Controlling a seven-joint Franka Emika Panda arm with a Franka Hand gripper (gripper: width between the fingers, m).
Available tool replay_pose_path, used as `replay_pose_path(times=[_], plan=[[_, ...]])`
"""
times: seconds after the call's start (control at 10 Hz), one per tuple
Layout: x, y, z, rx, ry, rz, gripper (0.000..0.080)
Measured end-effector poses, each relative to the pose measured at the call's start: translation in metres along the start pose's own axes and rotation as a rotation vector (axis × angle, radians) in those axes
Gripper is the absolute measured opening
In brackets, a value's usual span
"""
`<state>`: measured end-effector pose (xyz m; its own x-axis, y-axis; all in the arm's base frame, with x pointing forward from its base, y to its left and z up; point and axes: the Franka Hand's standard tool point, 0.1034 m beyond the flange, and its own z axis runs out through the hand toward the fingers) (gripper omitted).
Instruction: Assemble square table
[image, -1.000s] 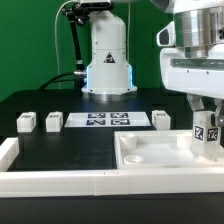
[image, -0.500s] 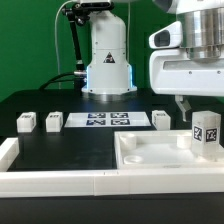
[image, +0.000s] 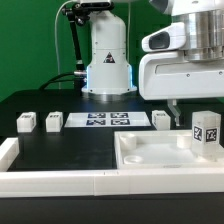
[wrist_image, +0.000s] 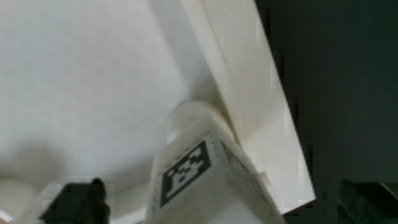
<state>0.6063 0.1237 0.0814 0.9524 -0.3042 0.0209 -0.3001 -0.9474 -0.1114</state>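
Four white legs are in sight; three lie on the black worktop (image: 70, 148) toward its far edge, in a row with the marker board (image: 105, 121); the leftmost leg (image: 26, 122) and the second leg (image: 54, 121) lie off the board's end on the exterior view's left, and the third leg (image: 161, 119) lies just beside its other end; the fourth leg (image: 205, 130) stands upright on the tabletop (image: 150, 158), in its near corner on the exterior view's right; the tabletop lies rim-up at the worktop's near edge, against the white border rail (image: 50, 182); the gripper (wrist_image: 219, 205) hangs above the fourth leg; its dark fingertips (wrist_image: 75, 200) stand wide apart, holding nothing.
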Motion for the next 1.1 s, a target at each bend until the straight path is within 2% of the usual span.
replay_pose_path(times=[0.5,0.6,0.7,0.8,1.0,1.1], plan=[[-0.005,-0.016,0.001,-0.042,0.024,-0.419,0.0649],[-0.004,-0.013,0.001,-0.044,0.023,-0.505,0.0649],[-0.002,-0.010,0.000,-0.046,0.022,-0.548,0.0591],[-0.002,-0.010,0.000,-0.046,0.021,-0.569,0.0591],[0.000,-0.006,0.000,-0.050,0.024,-0.558,0.0309],[0.002,-0.003,0.000,-0.054,0.025,-0.555,0.0303]])
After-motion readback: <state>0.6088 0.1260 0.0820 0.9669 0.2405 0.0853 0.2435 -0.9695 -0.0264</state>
